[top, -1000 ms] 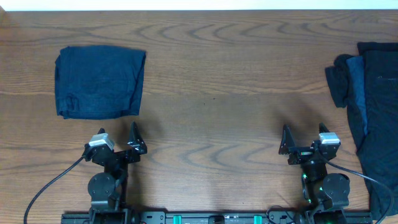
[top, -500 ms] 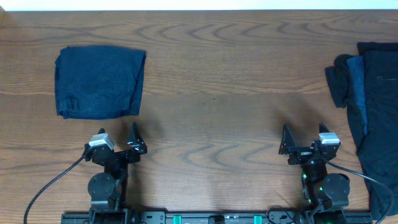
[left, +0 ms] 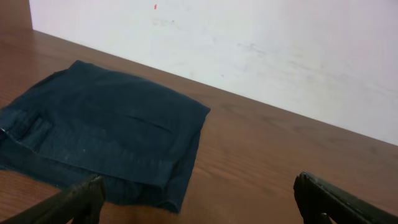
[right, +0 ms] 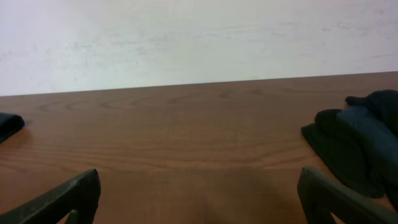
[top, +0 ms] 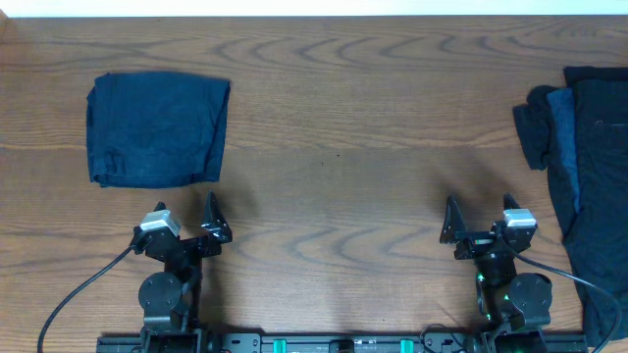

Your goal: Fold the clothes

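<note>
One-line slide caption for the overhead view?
Open, empty left gripper and right gripper; folded navy garment on the left, rumpled dark pile at the right edge.

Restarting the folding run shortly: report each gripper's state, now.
The left gripper is open, holding nothing.
The right gripper is open, holding nothing.

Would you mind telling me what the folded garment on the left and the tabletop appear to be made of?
The folded garment looks like soft woven cloth, possibly cotton, dark navy and matte; the left wrist view shows limp edges, fine creases and a stitched seam. The tabletop looks like brown wood or wood-look laminate, smooth with a slight sheen; grain lines run across it, but the look cannot settle which.
</note>
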